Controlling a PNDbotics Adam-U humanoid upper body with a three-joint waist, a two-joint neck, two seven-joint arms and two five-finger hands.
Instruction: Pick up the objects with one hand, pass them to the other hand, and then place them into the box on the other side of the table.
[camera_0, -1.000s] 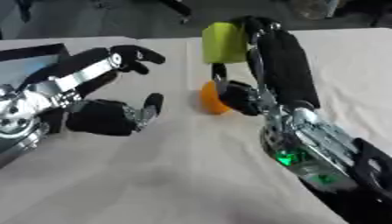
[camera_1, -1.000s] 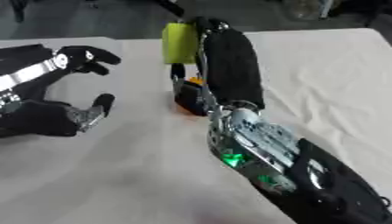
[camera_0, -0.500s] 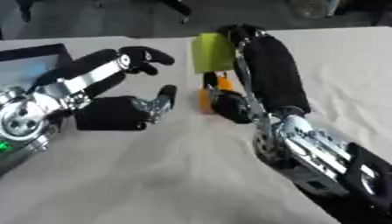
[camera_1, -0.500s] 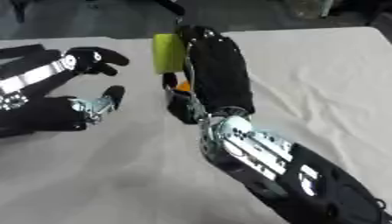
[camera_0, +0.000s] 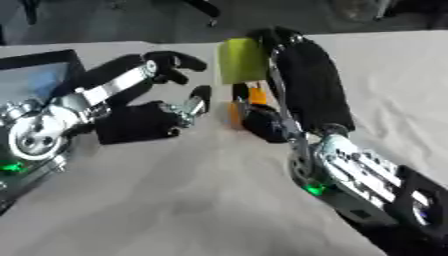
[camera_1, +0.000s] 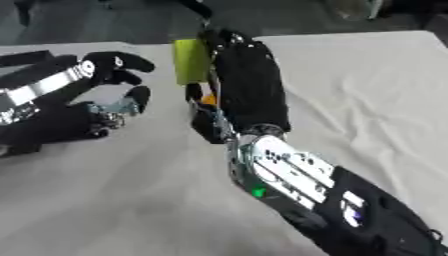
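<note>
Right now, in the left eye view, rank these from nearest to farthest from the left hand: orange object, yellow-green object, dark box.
1. Orange object, just right of the left hand, lying on the table.
2. Yellow-green object, up and right.
3. Dark box, far left edge.

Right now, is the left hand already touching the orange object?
No. The left hand is open beside it with a strip of bare table between, while the right hand holds the yellow-green object.
</note>
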